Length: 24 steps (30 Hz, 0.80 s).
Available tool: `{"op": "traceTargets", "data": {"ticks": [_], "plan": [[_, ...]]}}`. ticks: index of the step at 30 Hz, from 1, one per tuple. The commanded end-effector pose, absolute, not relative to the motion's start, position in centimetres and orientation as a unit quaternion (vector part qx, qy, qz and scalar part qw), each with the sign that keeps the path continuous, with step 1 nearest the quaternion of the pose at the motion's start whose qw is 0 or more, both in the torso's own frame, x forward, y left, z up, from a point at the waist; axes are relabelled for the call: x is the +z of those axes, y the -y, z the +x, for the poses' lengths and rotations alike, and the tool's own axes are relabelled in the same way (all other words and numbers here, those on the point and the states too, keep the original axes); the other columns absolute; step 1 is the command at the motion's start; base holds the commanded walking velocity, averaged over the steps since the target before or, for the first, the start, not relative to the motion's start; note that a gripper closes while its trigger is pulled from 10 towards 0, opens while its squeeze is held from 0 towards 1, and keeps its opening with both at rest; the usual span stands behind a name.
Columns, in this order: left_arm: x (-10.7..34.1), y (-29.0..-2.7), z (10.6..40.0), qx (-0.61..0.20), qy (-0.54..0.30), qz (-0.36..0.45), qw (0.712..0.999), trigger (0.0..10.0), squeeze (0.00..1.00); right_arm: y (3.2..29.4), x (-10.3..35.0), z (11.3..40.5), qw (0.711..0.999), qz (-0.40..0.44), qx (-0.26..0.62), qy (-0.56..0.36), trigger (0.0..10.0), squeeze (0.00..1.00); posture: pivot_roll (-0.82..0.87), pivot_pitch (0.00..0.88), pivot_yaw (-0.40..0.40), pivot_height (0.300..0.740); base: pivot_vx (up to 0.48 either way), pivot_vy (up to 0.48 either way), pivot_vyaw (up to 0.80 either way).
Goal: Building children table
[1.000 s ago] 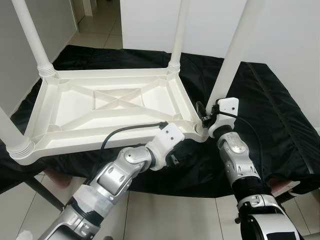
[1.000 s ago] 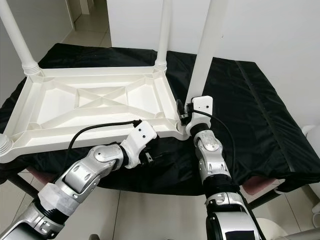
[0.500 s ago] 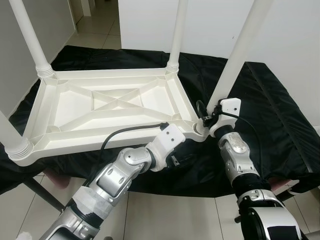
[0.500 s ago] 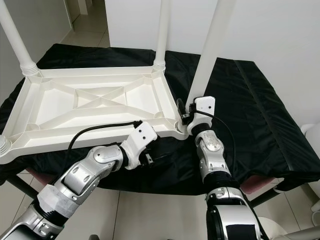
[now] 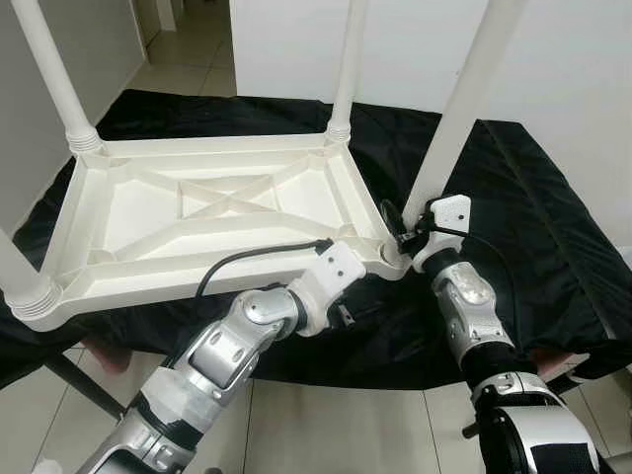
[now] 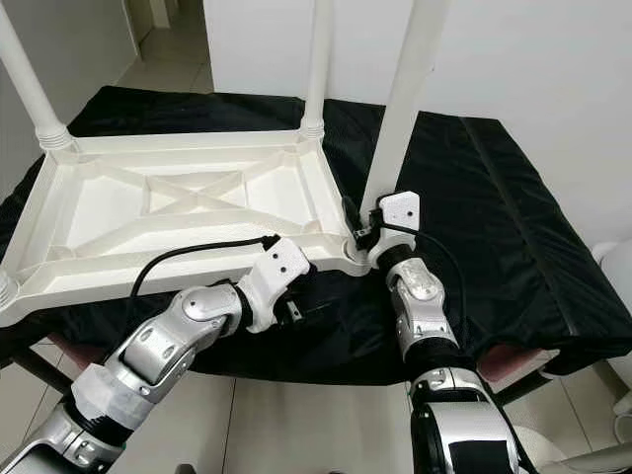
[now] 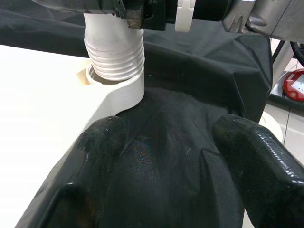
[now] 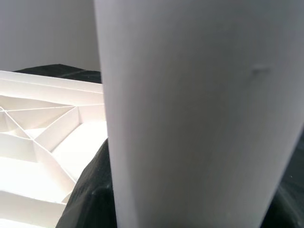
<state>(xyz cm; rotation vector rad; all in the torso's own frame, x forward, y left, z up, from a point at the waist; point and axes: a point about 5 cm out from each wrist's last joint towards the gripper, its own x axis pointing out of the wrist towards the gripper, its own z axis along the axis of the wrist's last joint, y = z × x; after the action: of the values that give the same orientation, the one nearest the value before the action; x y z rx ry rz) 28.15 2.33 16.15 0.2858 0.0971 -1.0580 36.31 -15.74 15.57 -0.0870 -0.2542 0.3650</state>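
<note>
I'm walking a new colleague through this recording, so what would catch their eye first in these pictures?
The white table top lying upside down on the black cloth, its legs pointing up. Next, the right gripper at the near right corner, around the base of the tilted leg where it enters its socket. The left gripper sits open just below the table's near edge, over the cloth.

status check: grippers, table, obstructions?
Right gripper at base of near-right leg, grip hidden. Left gripper open, below that corner. Tabletop upside down on black cloth. No obstructions seen.
</note>
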Motion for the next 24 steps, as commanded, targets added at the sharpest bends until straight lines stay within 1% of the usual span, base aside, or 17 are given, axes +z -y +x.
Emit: {"op": "traceTargets", "data": {"ticks": [1, 6, 11, 15, 18, 24], "plan": [[16.3, -2.3, 27.9, -0.515, -0.046, 0.135, 0.846, 10.0, 0.0, 15.7, 12.4, 35.6, 0.979, -0.042, 0.194, 0.055, 10.0, 0.0, 0.03, 0.084, -0.014, 0.74, 0.0, 0.0, 0.0], [16.4, -2.3, 27.8, -0.513, -0.045, 0.134, 0.847, 10.0, 0.0, 15.7, 12.4, 35.7, 0.976, -0.052, 0.204, 0.056, 10.0, 0.0, 0.03, 0.087, -0.015, 0.74, 0.0, 0.0, 0.0], [16.6, -2.3, 27.8, -0.512, -0.042, 0.132, 0.848, 10.0, 0.0, 16.0, 12.5, 35.9, 0.98, -0.036, 0.185, 0.061, 10.0, 0.0, 0.03, 0.087, -0.015, 0.74, 0.0, 0.0, 0.0], [16.7, -2.4, 27.8, -0.511, -0.041, 0.132, 0.848, 10.0, 0.0, 15.5, 12.0, 35.7, 0.978, -0.038, 0.198, 0.051, 10.0, 0.0, 0.04, 0.089, -0.016, 0.74, 0.0, 0.0, 0.0], [16.8, -2.4, 27.8, -0.51, -0.04, 0.132, 0.849, 10.0, 0.0, 15.4, 11.7, 35.7, 0.978, -0.036, 0.204, 0.038, 10.0, 0.0, 0.04, 0.09, -0.014, 0.74, 0.0, 0.0, 0.0], [16.9, -2.5, 27.8, -0.509, -0.038, 0.132, 0.85, 10.0, 0.0, 15.9, 11.3, 36.1, 0.982, -0.031, 0.187, -0.002, 10.0, 0.0, 0.04, 0.089, -0.014, 0.74, 0.0, 0.0, 0.0]]}}
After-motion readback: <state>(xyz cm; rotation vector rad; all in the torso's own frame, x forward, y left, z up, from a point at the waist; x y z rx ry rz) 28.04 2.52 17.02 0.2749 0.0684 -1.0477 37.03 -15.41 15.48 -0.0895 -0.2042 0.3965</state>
